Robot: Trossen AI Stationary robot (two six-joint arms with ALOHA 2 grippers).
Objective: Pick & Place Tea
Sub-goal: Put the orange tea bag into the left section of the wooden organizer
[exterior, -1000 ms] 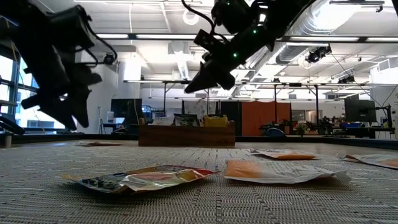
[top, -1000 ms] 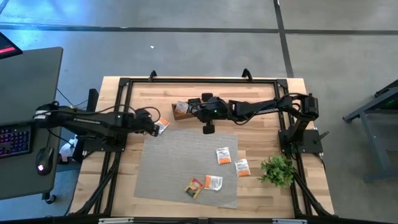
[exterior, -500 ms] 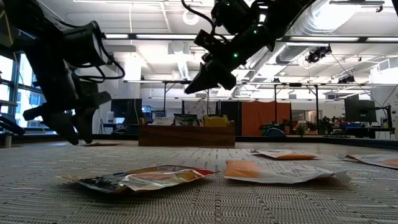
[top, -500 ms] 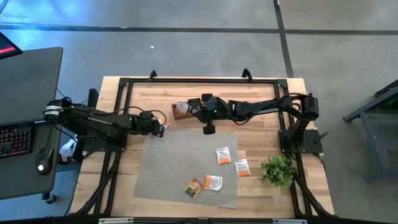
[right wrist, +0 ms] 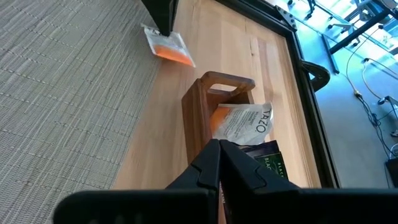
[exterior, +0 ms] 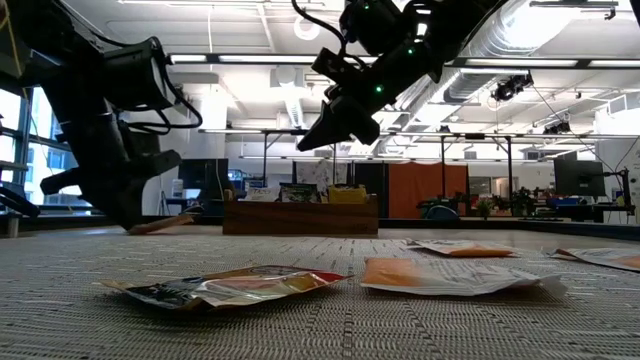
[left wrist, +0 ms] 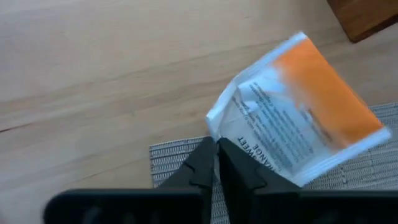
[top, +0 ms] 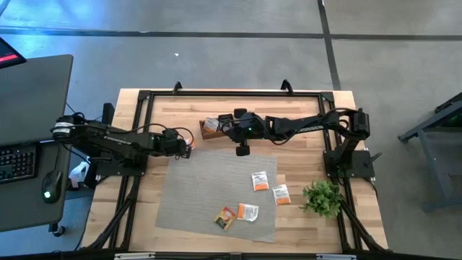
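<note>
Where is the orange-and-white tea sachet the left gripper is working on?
In the high view, the orange-and-white sachet lies left of centre at the grey mat's far-left corner, near the wooden box, pinched by the left gripper.

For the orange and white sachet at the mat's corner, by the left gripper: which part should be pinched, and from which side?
Best by the white printed corner nearest the left gripper, coming in from the left arm's side. The sachet lies flat, half on the woven mat, so only a thin edge offers a pinch. The fingers appear already closed there.
</note>
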